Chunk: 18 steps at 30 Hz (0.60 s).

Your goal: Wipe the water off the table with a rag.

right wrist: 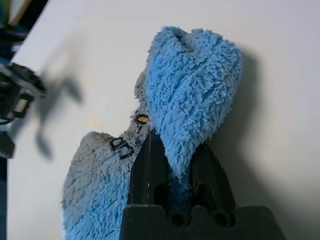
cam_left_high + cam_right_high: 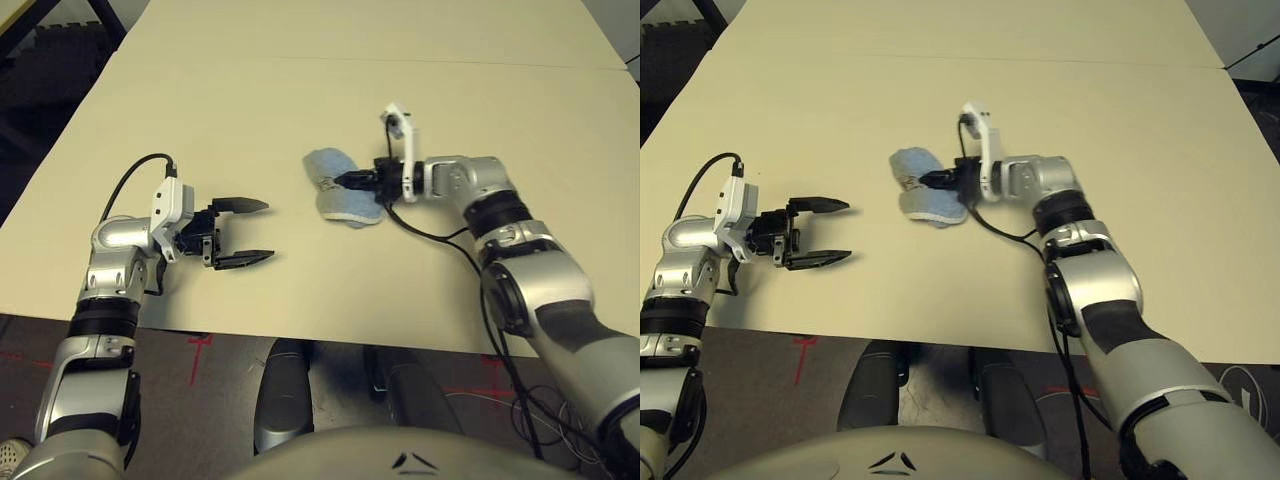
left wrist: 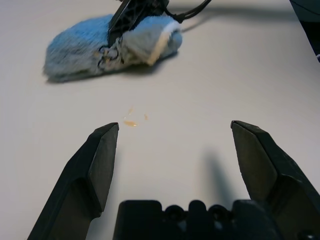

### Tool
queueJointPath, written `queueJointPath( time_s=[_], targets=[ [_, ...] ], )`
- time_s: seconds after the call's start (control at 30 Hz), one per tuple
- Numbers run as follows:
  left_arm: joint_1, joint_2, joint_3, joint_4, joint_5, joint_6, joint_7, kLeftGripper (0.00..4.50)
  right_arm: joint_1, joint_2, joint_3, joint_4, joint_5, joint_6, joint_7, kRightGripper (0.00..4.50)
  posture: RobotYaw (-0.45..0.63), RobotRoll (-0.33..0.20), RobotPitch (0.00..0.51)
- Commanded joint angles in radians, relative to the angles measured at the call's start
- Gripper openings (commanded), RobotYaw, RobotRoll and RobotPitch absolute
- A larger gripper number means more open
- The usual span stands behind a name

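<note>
Hovering just above the table (image 2: 300, 90) on its left side, the left gripper (image 2: 248, 232) points toward the middle with its two black fingers (image 3: 97, 165) spread wide and nothing between them. Just ahead of its fingertips, in the left wrist view, lies the water (image 3: 131, 122) — a small yellow-orange splotch with a couple of fainter specks beside it, on bare tabletop between that gripper and the rag (image 2: 335, 187). The rag, a light blue terry cloth with a whitish edge and a dark printed mark, sits bunched near the middle of the table, a little short of the thin seam line (image 2: 400, 60) that crosses the tabletop farther back. The right gripper (image 2: 352, 181) reaches in from the right and is pinched tight on the rag — in the right wrist view its fingers (image 1: 150, 170) clamp a fold of the cloth, which rises in a heart-shaped bulge past the fingertips while another part spreads alongside on the table.
</note>
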Motion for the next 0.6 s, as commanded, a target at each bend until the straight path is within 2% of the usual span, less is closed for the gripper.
queueJointPath(
  time_s=[0.03,0.17,0.33,0.47,0.6],
  targets=[
    [-0.008,-0.008,-0.013,0.032,0.019,-0.017,-0.014,4.50,0.045,-0.067,-0.015,-0.081,0.017,0.055,0.005,0.23,0.13,0.000,0.221],
    [-0.023,-0.014,-0.017,0.057,0.025,-0.030,-0.021,4.50,0.075,-0.131,-0.042,-0.141,0.051,0.093,-0.001,0.23,0.11,0.000,0.216],
    [-0.046,-0.027,-0.023,0.087,0.034,-0.045,-0.029,4.50,0.075,-0.121,-0.115,-0.188,0.125,0.130,-0.035,0.23,0.10,0.000,0.209],
    [-0.063,-0.035,-0.028,0.109,0.038,-0.056,-0.035,4.50,0.034,-0.125,-0.193,-0.209,0.194,0.155,-0.057,0.23,0.09,0.000,0.203],
    [-0.077,-0.042,-0.029,0.127,0.038,-0.068,-0.037,4.50,0.021,-0.228,-0.195,-0.219,0.199,0.164,-0.025,0.23,0.09,0.000,0.196]
  ],
)
